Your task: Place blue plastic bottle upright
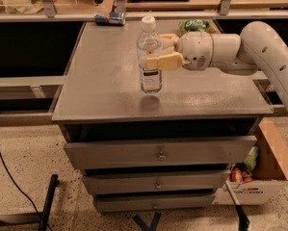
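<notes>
The blue plastic bottle (149, 57) is clear with a white cap and a white label. It is upright over the middle of the grey cabinet top (100, 95), its base at or just above the surface. My gripper (159, 49) reaches in from the right on the white arm (259, 47), and its cream fingers (163, 61) are opening around the bottle's upper body.
A small blue-and-silver object (110, 18) lies at the far left edge of the top. A green snack bag (195, 26) lies at the far right, behind the arm. The cabinet has drawers (158, 153) below. A cardboard box (259, 177) with items stands on the floor to the right.
</notes>
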Robot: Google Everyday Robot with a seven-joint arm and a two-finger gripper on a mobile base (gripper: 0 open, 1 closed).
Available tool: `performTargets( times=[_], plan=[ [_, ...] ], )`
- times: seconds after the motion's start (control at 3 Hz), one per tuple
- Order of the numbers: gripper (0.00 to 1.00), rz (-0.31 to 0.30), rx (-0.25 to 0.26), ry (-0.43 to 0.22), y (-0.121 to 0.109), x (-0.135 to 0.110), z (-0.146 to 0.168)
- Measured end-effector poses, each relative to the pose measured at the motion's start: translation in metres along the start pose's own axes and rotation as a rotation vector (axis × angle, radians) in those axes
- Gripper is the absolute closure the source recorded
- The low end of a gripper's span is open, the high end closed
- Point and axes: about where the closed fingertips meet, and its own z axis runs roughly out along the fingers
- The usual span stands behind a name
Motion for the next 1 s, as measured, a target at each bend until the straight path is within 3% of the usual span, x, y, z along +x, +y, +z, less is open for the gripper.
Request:
performTargets(
  times=[0.67,1.0],
  plan=[
    [0.36,0.037,0.025,-0.046,0.005,0.019,-0.008],
    [0.13,0.048,0.034,-0.037,0.005,0.026,-0.01]
  ],
)
